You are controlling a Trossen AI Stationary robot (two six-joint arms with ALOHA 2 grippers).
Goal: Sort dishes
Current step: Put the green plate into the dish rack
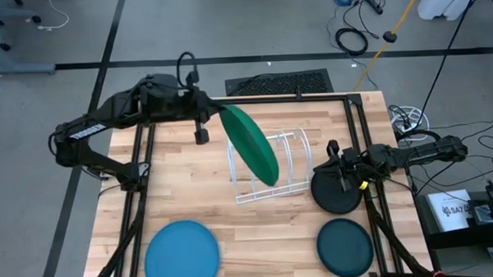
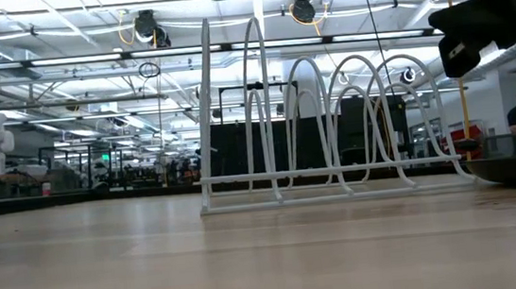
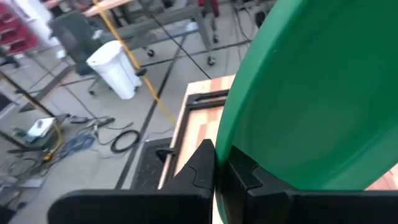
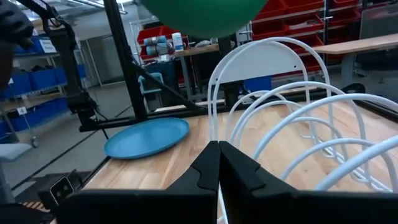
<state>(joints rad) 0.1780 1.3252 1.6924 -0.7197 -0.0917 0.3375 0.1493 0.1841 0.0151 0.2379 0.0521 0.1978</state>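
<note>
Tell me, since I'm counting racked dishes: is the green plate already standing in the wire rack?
No, the left hand holds the green plate by its edge, in the air above the white wire rack.

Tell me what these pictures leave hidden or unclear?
- Low view: the green plate is cut off by the top edge; only its lower rim shows.
- High view: the right tool covers part of the black plate; contact unclear.
- Left wrist view: the left tool, clamped on the green plate, sees no wire rack behind it.
</note>
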